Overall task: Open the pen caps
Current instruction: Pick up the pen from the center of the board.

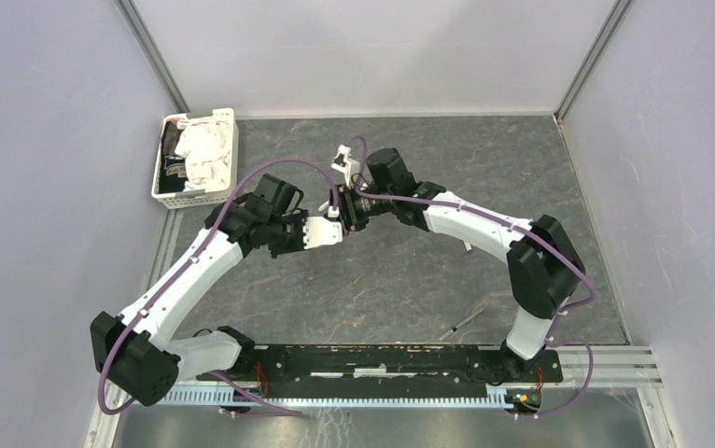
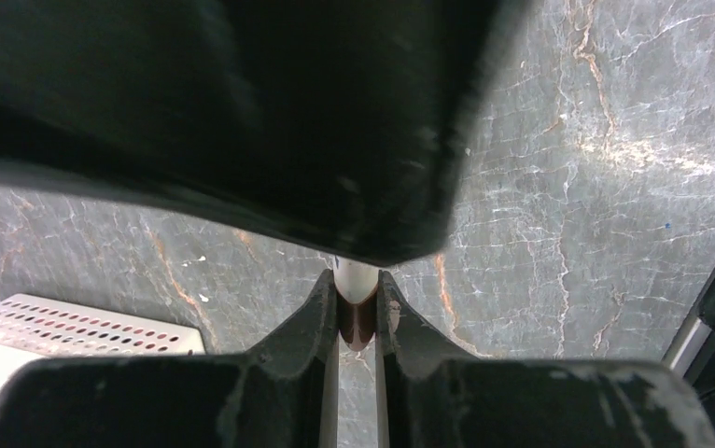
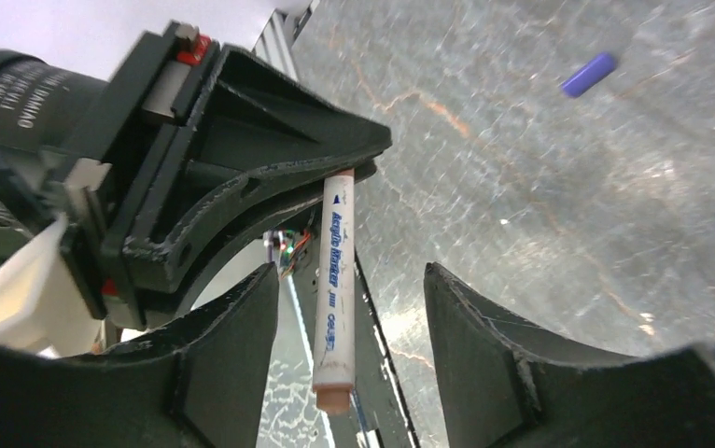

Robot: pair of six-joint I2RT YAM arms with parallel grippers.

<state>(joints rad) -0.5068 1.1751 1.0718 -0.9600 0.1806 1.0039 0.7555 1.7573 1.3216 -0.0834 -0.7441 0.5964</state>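
Observation:
My left gripper (image 2: 357,291) is shut on a white-barrelled marker pen (image 3: 336,280), gripping near its dark brown end (image 2: 357,322). In the right wrist view the pen hangs between my right gripper's (image 3: 349,273) spread fingers (image 3: 484,345) and touches neither. Its free end is a bare orange-pink stub (image 3: 333,399) with no cap on it. One of the pen caps, blue and blurred (image 3: 587,75), shows over the grey table beyond. In the top view the two grippers meet nose to nose at mid-table, the left gripper (image 1: 328,230) facing the right gripper (image 1: 352,211).
A white perforated basket (image 1: 195,157) with white and dark items stands at the back left, also seen as the basket (image 2: 74,327). A loose pen (image 1: 461,325) lies near the front rail (image 1: 382,359). Another thin pen (image 1: 467,246) lies under the right forearm.

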